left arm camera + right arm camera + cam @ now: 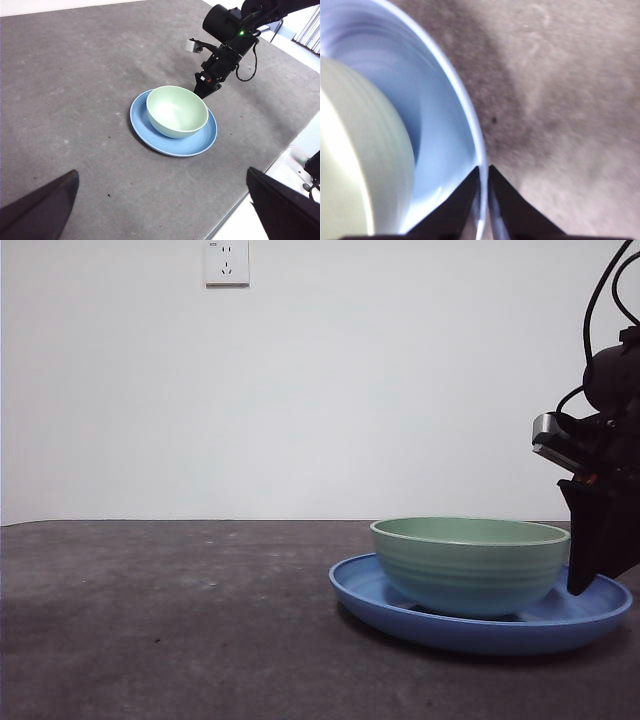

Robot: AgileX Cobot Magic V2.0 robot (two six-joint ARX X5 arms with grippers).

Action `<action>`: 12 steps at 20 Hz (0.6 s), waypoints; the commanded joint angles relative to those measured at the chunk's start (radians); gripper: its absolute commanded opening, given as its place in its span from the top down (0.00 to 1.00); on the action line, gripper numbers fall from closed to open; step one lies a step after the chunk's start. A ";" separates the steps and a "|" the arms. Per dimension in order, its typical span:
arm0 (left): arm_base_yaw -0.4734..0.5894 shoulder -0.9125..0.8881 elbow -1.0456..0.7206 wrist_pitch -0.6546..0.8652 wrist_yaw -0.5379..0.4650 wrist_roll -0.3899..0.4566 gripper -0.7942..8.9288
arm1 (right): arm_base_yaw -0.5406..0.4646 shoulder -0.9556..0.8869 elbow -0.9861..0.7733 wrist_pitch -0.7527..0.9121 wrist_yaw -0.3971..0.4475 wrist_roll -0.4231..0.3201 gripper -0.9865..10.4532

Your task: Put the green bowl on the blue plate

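Note:
The green bowl [470, 565] stands upright inside the blue plate [400, 615] at the table's right. Both also show in the left wrist view, the bowl [176, 111] on the plate [192, 144]. My right gripper [585, 585] reaches down at the plate's far right edge, beside the bowl. In the right wrist view its jaws [484, 172] are closed to a thin gap, with the plate's rim [470, 120] running between them, one jaw inside the plate and one outside. The bowl's wall [365, 170] is beside them. My left gripper [165, 210] is open and empty, high above the table.
The dark grey table [170, 620] stretches to the left of the plate. Its edge [250, 185] runs close by the plate in the left wrist view. A white wall with a socket [227, 262] stands behind.

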 commanded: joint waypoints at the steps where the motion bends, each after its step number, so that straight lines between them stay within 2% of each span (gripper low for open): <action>1: -0.005 0.005 0.010 0.012 0.000 0.000 0.30 | 0.004 0.016 0.060 -0.030 0.002 0.002 0.90; 5: -0.005 0.005 0.010 0.013 0.000 0.000 0.30 | 0.053 0.015 0.148 -0.084 0.002 0.018 0.90; 12: -0.005 0.005 0.010 0.013 0.000 0.000 0.30 | 0.251 0.018 0.174 0.011 -0.002 0.158 0.90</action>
